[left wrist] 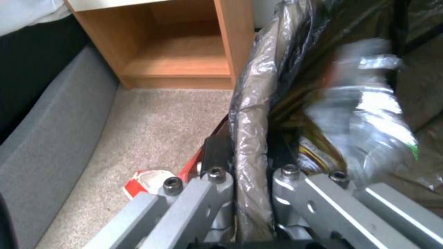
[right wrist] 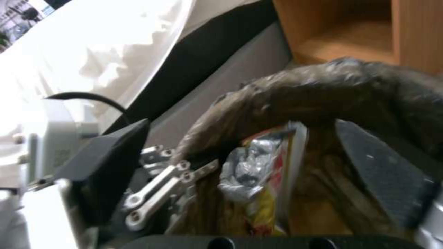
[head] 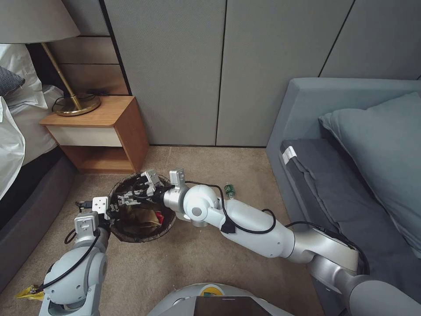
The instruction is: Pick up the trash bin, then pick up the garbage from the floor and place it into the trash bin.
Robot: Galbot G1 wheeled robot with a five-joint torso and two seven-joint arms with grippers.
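Note:
The trash bin (head: 142, 237), a round bucket lined with a dark bag, stands on the carpet by the nightstand. My left gripper (head: 112, 211) is shut on its near-left rim; the left wrist view shows the bagged rim (left wrist: 251, 114) pinched between the fingers. My right gripper (head: 129, 199) hovers over the bin's mouth, open, its black pads (right wrist: 383, 173) wide apart. A silver, yellow and red wrapper (right wrist: 263, 173) hangs loose between them, also blurred inside the bin (left wrist: 369, 110). Brown paper (head: 142, 217) lies in the bin. More garbage lies around: a green-labelled bottle (head: 229, 190), a red-white wrapper (left wrist: 145, 181), a yellow wrapper (head: 28, 292).
A wooden nightstand (head: 101, 131) with a brass lamp (head: 76, 105) stands just behind the bin. The bed's grey base (head: 30, 210) runs along the left. A grey sofa (head: 351, 175) with a cushion fills the right. Open carpet (head: 197, 259) lies in front.

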